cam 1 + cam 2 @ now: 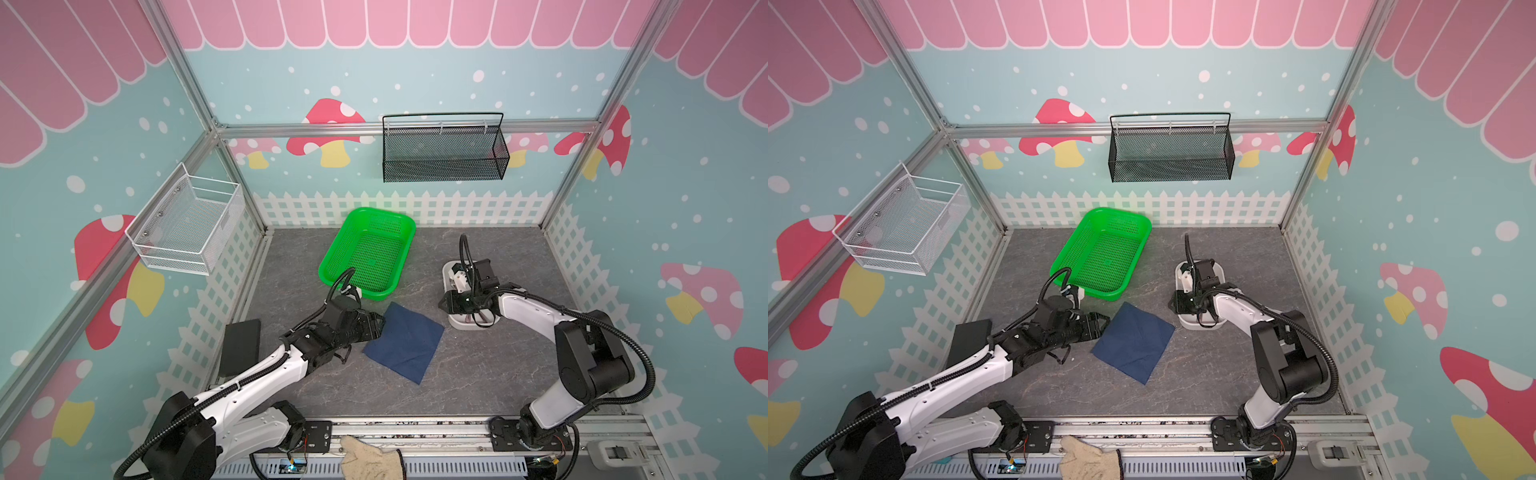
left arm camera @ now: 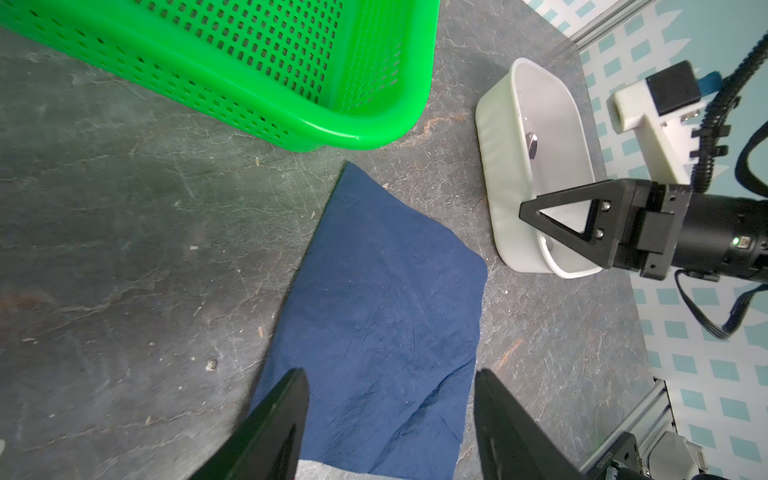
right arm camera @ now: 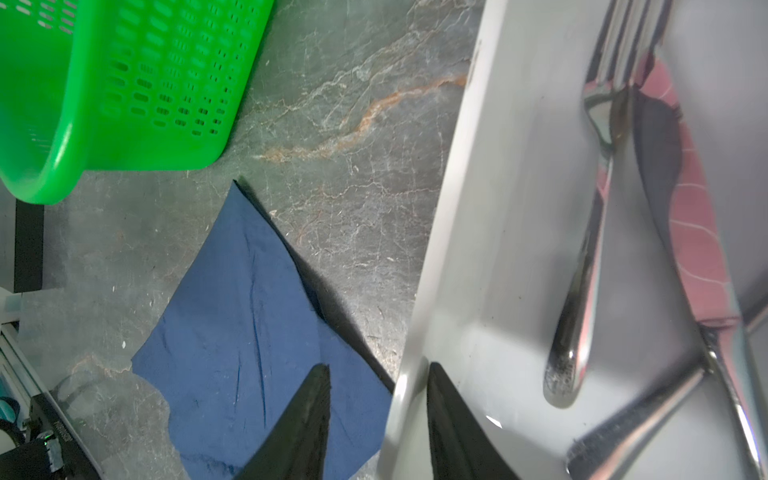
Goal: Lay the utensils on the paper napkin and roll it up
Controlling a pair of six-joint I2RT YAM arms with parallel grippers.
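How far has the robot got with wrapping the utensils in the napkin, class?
Done: the paper napkin lies spread out on the table, bare. In hand: the right gripper has its fingers open astride the wall of the white tray, not gripping any utensil; the left gripper hovers open over the napkin's edge. Left: the utensils lie in the tray, so lifting, placing and rolling remain.

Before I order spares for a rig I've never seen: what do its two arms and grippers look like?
The left arm and right arm have white shells, black joint housings and looping black corrugated conduit. The left gripper and right gripper are black, with triangular open-frame fingers fixed by screws. The right wrist carries a white bracket with a black camera block plus a green light.
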